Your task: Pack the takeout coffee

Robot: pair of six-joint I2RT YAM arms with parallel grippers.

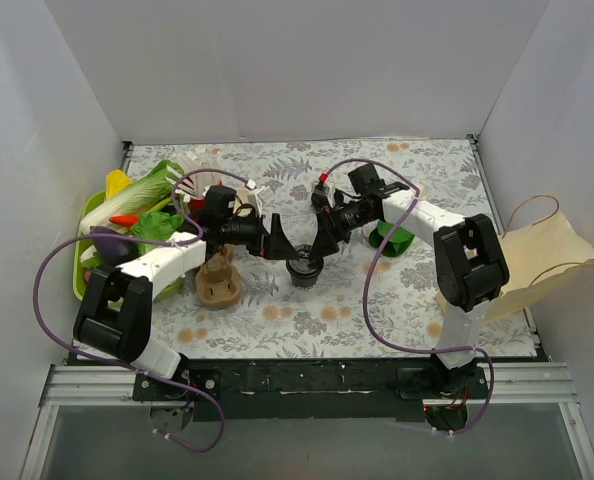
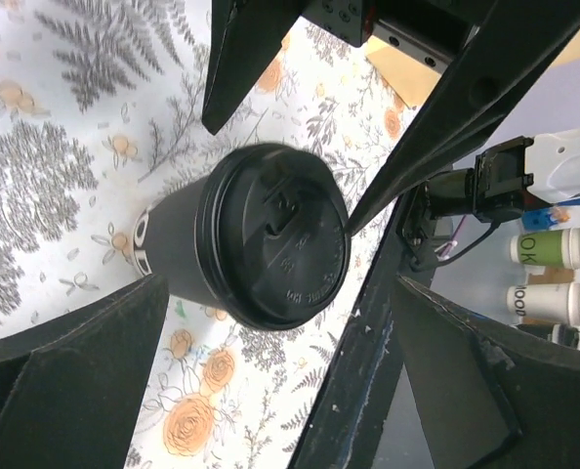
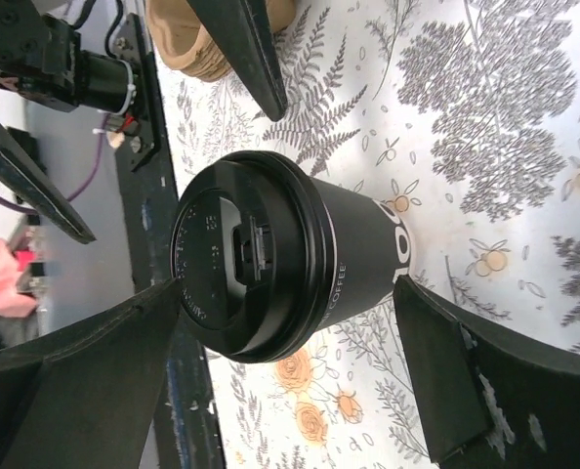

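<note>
Right, nearest my side sits a brown moulded-pulp cup carrier [image 1: 220, 285], just left of the takeout coffee [image 1: 305, 268]. The coffee is a dark paper cup with a round black plastic lid [image 2: 280, 239], standing upright on the floral tablecloth [image 1: 307, 320]. The left gripper [image 1: 280, 240] stands wide open on the cup's left and the right gripper [image 1: 324, 235] wide open on its right. Neither has hold of anything, though in the left wrist view one right fingertip [image 2: 417, 147] sits very close to the lid's rim.

I judge the cup light if empty and sloshy if full, with a thin wall that would dent under a hard squeeze. The lid looks slick and could pop off, so I would not lift by it. I'd take the body just below the lid, where the wall should be stiffest, and close gently.

Well right of the cup lies a tan paper bag [image 1: 537, 265] with handles, likely where it gets packed. Far left of the cup is a green basket [image 1: 80, 275] of vegetables
</note>
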